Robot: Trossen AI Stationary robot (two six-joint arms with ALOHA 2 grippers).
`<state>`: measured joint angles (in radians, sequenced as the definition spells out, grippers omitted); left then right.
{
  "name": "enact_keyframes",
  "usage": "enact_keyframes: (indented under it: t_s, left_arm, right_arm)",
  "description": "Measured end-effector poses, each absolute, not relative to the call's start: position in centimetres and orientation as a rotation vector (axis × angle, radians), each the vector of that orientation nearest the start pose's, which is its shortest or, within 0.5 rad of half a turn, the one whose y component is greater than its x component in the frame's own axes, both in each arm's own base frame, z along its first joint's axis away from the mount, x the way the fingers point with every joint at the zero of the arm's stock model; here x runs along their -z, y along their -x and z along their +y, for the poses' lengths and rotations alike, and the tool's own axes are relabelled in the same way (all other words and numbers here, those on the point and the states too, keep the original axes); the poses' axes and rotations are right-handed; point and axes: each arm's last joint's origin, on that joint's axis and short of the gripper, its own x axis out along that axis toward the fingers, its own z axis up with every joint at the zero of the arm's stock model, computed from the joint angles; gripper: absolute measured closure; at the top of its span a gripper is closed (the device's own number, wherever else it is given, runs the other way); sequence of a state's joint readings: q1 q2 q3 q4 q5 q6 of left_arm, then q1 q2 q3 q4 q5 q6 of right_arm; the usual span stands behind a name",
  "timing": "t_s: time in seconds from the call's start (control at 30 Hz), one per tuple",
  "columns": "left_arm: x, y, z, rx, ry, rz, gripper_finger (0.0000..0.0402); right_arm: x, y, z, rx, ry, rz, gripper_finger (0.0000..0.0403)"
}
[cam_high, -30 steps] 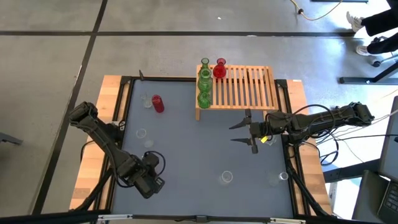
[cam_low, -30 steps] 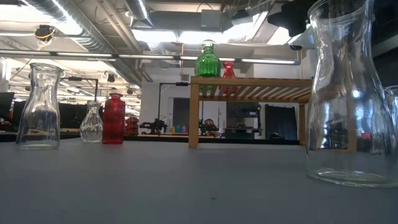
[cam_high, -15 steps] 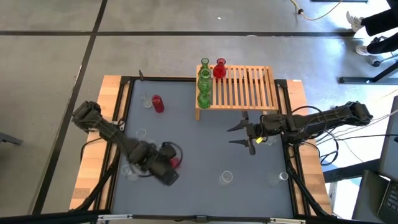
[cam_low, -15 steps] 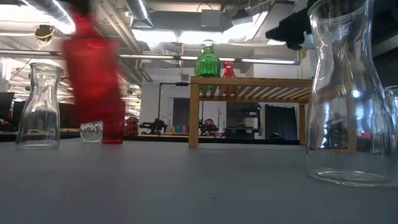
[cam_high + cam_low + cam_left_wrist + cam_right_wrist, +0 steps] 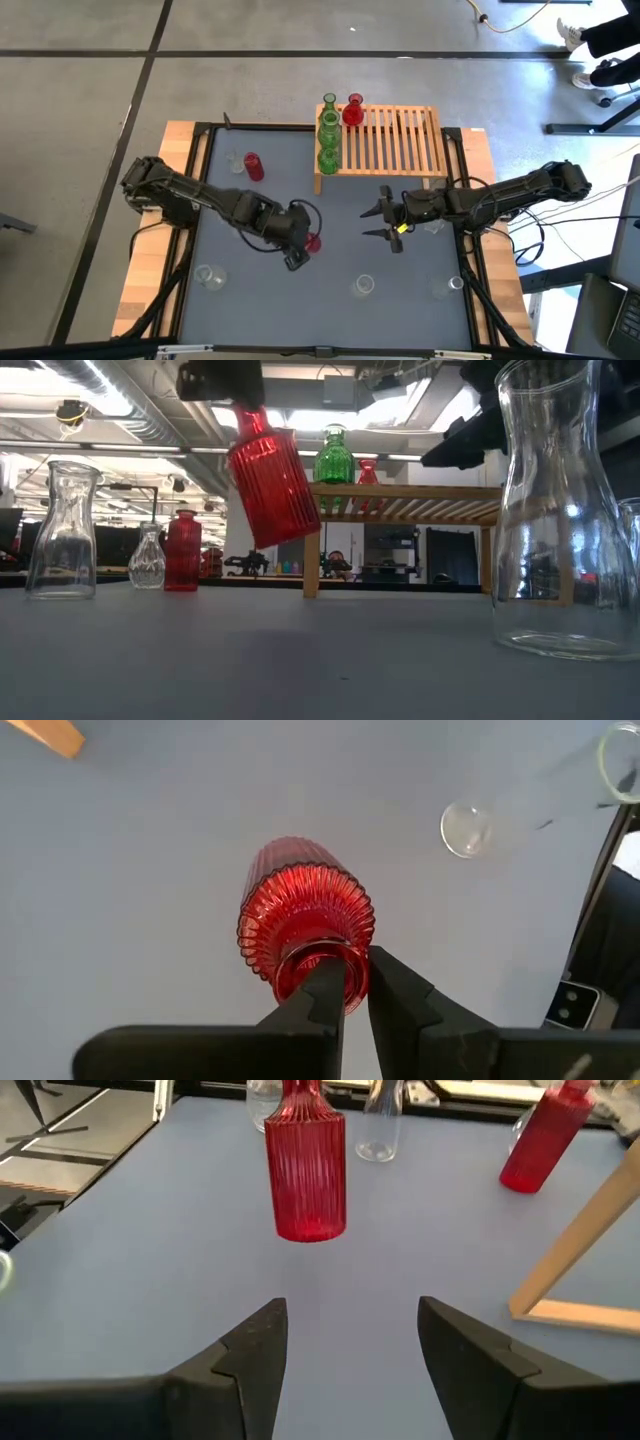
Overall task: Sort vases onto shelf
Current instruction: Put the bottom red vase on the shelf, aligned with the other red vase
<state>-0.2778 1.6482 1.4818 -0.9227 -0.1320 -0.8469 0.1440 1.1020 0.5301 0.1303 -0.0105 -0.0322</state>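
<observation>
My left gripper [image 5: 300, 247] hangs over the middle of the table, shut on a ribbed red vase [image 5: 272, 475] that shows from above in the left wrist view [image 5: 305, 915]. My right gripper [image 5: 385, 225] hovers open to the right of it, near the shelf's front; its own view has the red vase [image 5: 307, 1170] ahead. The light-wood slatted shelf [image 5: 395, 140] stands at the far side. On its left end stand three green vases [image 5: 328, 132] and a red one [image 5: 352, 112]. Another red vase [image 5: 254, 167] and a clear one [image 5: 236, 162] stand on the table's far left. My left gripper has the red vase by the top of its neck [image 5: 300, 970], at the mouth, coming from above with the fingers [image 5: 325, 995] pointing down. The finger covers the mouth, so inside or outside I cannot tell. The vase hangs tilted below the fingers, lifted clear of the table.
Clear vases stand on the near part of the table: one near left [image 5: 208, 275], one near centre [image 5: 363, 286], one near right [image 5: 440, 288]. The low view has a big clear vase [image 5: 560, 510] close by. The shelf's leg [image 5: 590, 1240] is beside my right gripper.
My left gripper has swung from the table's near left toward its centre, carrying the red vase lifted clear and tilted. My right gripper has drifted a little toward the table's left, still open.
</observation>
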Motion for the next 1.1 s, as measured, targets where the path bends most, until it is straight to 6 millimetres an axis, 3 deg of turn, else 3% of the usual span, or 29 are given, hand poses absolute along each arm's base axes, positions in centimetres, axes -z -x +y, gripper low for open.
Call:
enact_keyframes:
  t_s: [0.17, 0.5, 0.77, 1.1]
  left_arm:
    - [-29.5, -33.3, -7.7, -0.305, 0.536, 1.050, 0.0378]
    - [-26.1, -35.9, -7.2, -0.222, 0.581, 1.187, 0.0378]
    - [-26.2, -37.5, -7.4, -0.233, 0.546, 1.254, 0.0374]
    - [-26.6, -38.2, -7.4, -0.210, 0.528, 1.184, 0.0324]
  right_arm:
    - [-21.4, -22.5, 3.3, -0.156, 0.053, 0.448, 0.0194]
    - [-21.4, -22.5, 3.3, -0.157, 0.053, 0.447, 0.0194]
    - [-21.4, -22.5, 3.3, -0.158, 0.059, 0.446, 0.0194]
    - [-21.4, -22.5, 3.3, -0.159, 0.060, 0.447, 0.0194]
